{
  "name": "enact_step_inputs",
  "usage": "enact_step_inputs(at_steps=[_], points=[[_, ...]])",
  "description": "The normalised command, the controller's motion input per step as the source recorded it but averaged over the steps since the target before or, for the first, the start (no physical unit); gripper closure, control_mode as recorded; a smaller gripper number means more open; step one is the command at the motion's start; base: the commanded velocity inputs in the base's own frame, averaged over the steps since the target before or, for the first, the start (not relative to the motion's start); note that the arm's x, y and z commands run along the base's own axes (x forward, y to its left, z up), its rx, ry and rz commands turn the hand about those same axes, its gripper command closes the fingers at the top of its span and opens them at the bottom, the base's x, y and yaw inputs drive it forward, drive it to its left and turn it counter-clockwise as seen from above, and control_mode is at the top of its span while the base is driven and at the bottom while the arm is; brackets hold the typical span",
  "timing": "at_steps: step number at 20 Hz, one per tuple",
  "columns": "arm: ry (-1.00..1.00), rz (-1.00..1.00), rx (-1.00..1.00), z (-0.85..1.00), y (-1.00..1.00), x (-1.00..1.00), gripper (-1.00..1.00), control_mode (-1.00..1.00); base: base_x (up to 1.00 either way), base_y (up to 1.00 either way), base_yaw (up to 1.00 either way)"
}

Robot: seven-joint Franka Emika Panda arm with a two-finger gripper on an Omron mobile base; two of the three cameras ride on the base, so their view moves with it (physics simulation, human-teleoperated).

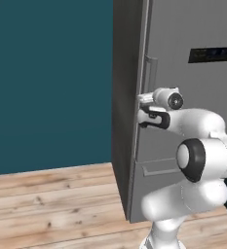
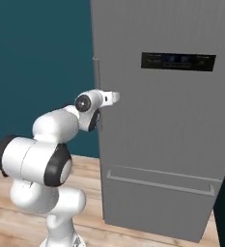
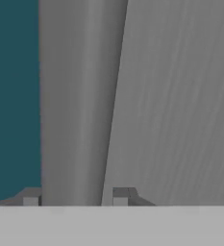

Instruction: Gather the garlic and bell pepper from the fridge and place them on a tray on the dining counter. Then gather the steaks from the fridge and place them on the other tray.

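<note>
The gripper (image 3: pixel 75 198) sat at the left edge of the closed fridge (image 2: pixel 172 135), one fingertip on each side of the vertical bar handle (image 3: pixel 77 101), jaws drawn in close around it. Whether they had clamped firmly I could not tell; a loose hold might slip off when pulling the door.

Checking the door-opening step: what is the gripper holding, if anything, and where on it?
The gripper has its fingertips on either side of the fridge door's vertical bar handle, partway along the bar.
</note>
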Motion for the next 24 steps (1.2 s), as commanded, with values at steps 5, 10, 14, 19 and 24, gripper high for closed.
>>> enact_step_inputs(at_steps=[5,10,14,19,24], points=[[0.38,0.0,0.0,0.11,-0.53,-0.27,1.0,-1.0,0.0,0.0,0.0],[0.33,0.0,0.0,0.04,-0.6,-0.36,1.0,-1.0,0.0,0.0,0.0],[0.24,0.0,0.0,0.0,-0.67,-0.41,1.0,-1.0,0.0,0.0,0.0],[0.02,0.0,0.0,0.0,-0.72,-0.48,1.0,-1.0,0.0,0.0,0.0],[0.0,0.0,0.0,0.0,-0.97,-0.78,1.0,-1.0,0.0,0.0,0.0]])
